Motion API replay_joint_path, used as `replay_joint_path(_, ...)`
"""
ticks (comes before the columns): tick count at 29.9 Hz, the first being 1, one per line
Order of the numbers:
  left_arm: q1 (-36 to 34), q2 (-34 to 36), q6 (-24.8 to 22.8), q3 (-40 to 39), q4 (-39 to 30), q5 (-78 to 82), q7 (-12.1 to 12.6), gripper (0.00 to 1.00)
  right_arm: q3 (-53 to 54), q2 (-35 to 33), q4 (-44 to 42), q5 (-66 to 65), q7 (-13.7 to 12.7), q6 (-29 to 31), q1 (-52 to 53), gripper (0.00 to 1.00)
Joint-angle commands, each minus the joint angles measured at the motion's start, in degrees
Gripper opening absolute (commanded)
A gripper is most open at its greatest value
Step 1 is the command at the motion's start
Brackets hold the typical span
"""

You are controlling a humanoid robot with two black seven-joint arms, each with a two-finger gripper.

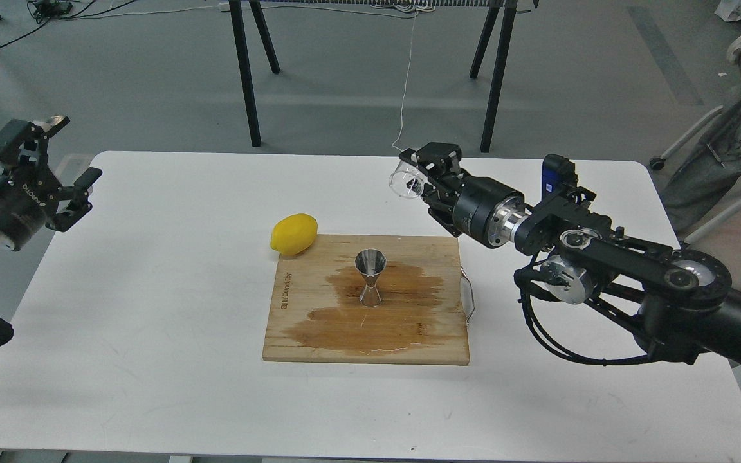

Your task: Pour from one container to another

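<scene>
The steel hourglass jigger (370, 278) stands upright on the wet wooden board (319, 321). My right gripper (423, 172) is shut on the small clear glass cup (404, 180), holding it on its side, mouth to the left, above the table's far side and well up and right of the jigger. My left gripper (71, 173) hangs open off the table's left edge, holding nothing.
A yellow lemon (293, 233) lies at the board's far left corner. A dark wet stain spreads over the board around the jigger. A thin wire handle (470, 299) sticks out at the board's right edge. Black table legs stand behind.
</scene>
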Motion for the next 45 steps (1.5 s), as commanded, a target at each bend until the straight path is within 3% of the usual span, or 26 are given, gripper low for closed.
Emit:
replay_joint_path(1, 0.00, -0.06, 0.02, 0.09, -0.03, -0.01, 0.00, 1.00, 16.38, 0.29, -0.20, 16.98, 0.24, 0.37, -9.07, 0.36)
replay_joint_path(7, -0.09, 0.03, 0.02, 0.09, 0.05, 0.17, 0.00, 1.00, 31.96, 0.81, -1.60, 38.44, 1.04, 0.29, -21.20, 0.37)
replay_joint_path(14, -0.09, -0.24, 0.02, 0.18, 0.05, 0.26, 0.00, 1.00, 42.17, 4.94, -7.04, 45.06, 0.77, 0.20, -30.80, 0.36)
replay_joint_path(28, -0.09, -0.15, 0.02, 0.09, 0.05, 0.34, 0.00, 1.00, 42.53, 6.09, -17.68, 48.23, 0.42, -0.15, -33.00, 0.36)
replay_joint_path(45, -0.09, -0.24, 0.02, 0.09, -0.03, 0.34, 0.00, 1.00, 41.47, 6.09, -19.01, 47.79, -0.11, 0.11, -33.53, 0.45)
